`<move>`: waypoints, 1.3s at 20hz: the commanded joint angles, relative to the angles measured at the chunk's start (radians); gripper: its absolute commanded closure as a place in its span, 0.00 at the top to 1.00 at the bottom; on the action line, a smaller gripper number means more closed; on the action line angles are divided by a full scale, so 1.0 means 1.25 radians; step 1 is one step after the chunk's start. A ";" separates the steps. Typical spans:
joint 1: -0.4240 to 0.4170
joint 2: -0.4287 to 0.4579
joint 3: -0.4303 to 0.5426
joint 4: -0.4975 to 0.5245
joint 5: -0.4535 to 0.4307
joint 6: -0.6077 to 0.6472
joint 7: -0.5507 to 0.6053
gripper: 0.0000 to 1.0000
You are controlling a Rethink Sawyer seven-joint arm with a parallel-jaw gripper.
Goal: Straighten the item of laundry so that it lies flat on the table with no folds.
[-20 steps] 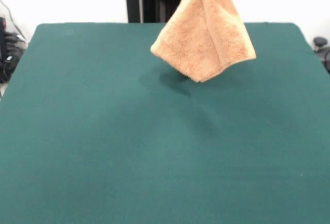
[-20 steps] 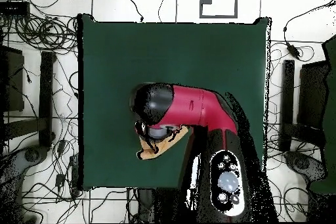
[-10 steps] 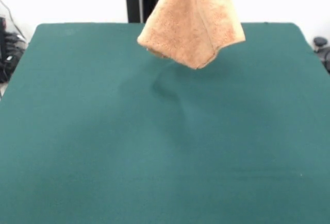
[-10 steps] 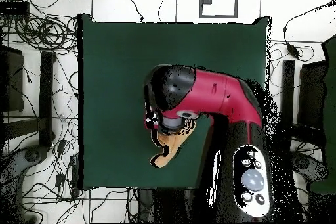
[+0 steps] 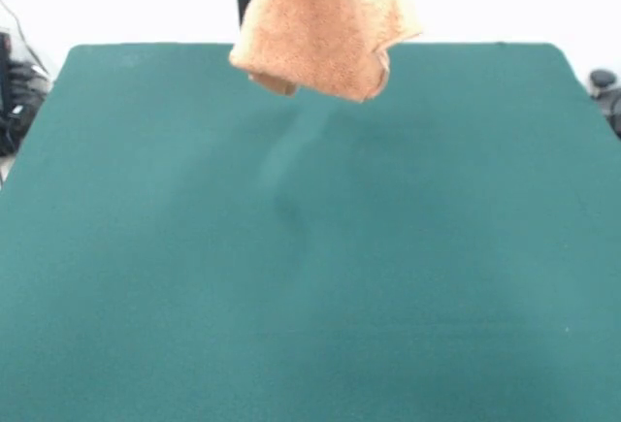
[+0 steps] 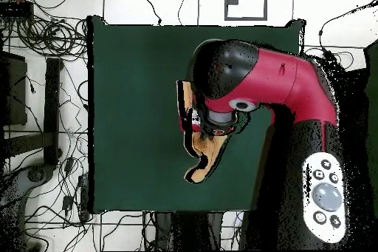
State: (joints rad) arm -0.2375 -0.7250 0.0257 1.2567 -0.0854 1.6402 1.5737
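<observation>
Well, nothing readable turns up anywhere — no brand, no label, no lettering on the table, the arm or the cloth.

The dark green table is the biggest thing here and fills nearly the whole front view; its top is bare apart from a faint soft shadow under the hanging cloth. From overhead the red and black arm lies across the table's right half, its bulky dark elbow covering a good part of the felt, and a grey panel of round buttons shows on the lower link. Round the table the floor is a tangle of black cables, with dark stands to the left and right.

The towel hangs in the air above the far part of the table, clear of the felt, bunched and folded with its lower edge ragged and one corner drooping lowest. Its top runs out of the front view, so the place where it is gripped is cut off there. From overhead the orange-tan cloth peeps out to the left of the arm's wrist and below it.

The gripper itself is under that wrist, its claw pinched on the cloth.
</observation>
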 commanded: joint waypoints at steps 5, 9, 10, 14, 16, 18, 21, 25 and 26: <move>-0.008 0.072 0.128 -0.079 -0.057 0.016 -0.110 0.00; -0.012 0.090 0.144 -0.106 -0.073 -0.008 -0.114 0.00; -0.014 0.095 0.149 -0.112 -0.076 -0.012 -0.113 0.00; -0.011 0.131 0.158 -0.158 -0.089 -0.038 -0.096 0.00; -0.007 0.149 0.161 -0.186 -0.098 -0.050 -0.088 0.00; -0.003 0.166 0.163 -0.209 -0.105 -0.061 -0.082 0.00; -0.004 0.184 0.168 -0.228 -0.104 -0.083 -0.074 0.00; 0.003 0.222 0.174 -0.299 -0.121 -0.090 -0.064 0.00; 0.005 0.233 0.176 -0.322 -0.122 -0.078 -0.064 0.00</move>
State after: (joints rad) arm -0.2545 -0.5283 0.1301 0.9455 -0.1937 1.6080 1.5737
